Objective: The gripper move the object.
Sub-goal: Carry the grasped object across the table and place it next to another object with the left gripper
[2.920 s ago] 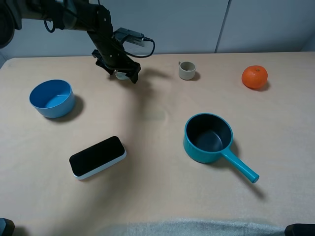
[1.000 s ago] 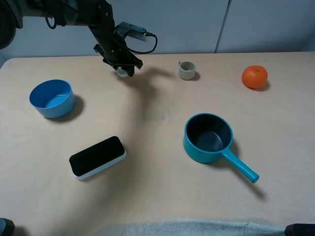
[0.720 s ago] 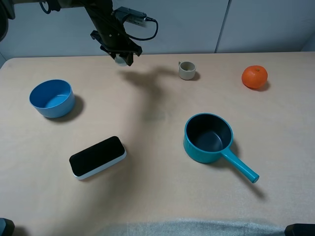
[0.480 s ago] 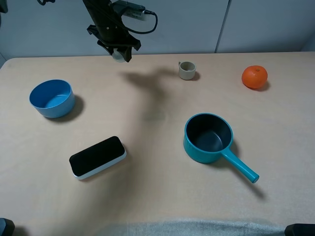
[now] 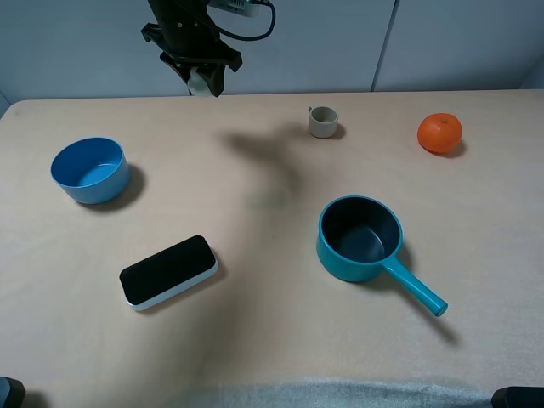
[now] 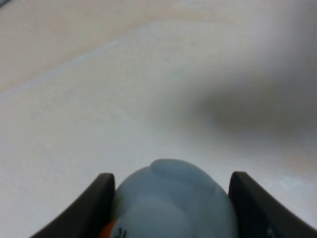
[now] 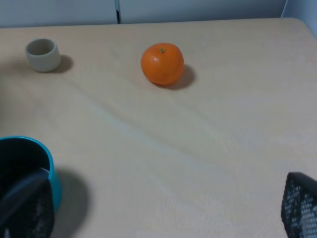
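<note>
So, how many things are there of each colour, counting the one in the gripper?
Blue: 3 (round blue bowl, teal saucepan, pale blue duck figurine in the left gripper)
Beige: 1 (small cup)
Orange: 1 (round fruit)
Black: 1 (flat rectangular device)
Total: 6

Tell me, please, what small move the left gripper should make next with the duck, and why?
Probably carry it sideways out over the table, jaws kept shut. The left gripper is shut on the duck, a finger on each side, and hangs above the table's far edge, so nothing blocks a level move. Its destination is not shown.
</note>
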Action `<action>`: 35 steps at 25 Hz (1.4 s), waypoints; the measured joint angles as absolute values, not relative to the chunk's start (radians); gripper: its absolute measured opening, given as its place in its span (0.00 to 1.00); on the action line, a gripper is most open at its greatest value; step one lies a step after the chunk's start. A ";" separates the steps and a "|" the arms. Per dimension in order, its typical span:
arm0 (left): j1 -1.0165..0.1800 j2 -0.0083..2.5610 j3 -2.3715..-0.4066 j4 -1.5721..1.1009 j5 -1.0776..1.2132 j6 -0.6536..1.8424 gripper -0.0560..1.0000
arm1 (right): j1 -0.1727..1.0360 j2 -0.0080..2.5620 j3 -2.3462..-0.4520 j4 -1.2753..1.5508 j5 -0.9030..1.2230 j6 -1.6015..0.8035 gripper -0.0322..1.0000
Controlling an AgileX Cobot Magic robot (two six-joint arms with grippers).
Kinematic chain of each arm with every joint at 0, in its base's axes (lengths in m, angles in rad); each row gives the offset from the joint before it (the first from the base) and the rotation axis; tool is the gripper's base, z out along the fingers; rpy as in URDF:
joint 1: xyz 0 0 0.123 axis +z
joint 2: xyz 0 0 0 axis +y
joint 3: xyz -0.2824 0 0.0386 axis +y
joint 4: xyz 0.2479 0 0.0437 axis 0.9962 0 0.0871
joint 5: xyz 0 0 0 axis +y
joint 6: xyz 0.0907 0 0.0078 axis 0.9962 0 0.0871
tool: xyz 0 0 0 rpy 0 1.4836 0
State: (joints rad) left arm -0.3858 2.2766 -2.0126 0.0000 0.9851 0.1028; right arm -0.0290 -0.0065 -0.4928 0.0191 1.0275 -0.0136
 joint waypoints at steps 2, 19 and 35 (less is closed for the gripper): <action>-0.398 2.259 -2.013 0.009 0.997 0.098 0.52 | -0.029 -0.007 -0.493 0.019 1.028 -0.014 0.70; -0.524 2.180 -2.013 0.025 1.076 0.060 0.51 | -0.029 -0.007 -0.493 0.019 1.028 -0.014 0.70; -0.672 2.169 -1.943 0.029 1.059 0.036 0.51 | -0.029 -0.007 -0.493 0.019 1.028 -0.014 0.70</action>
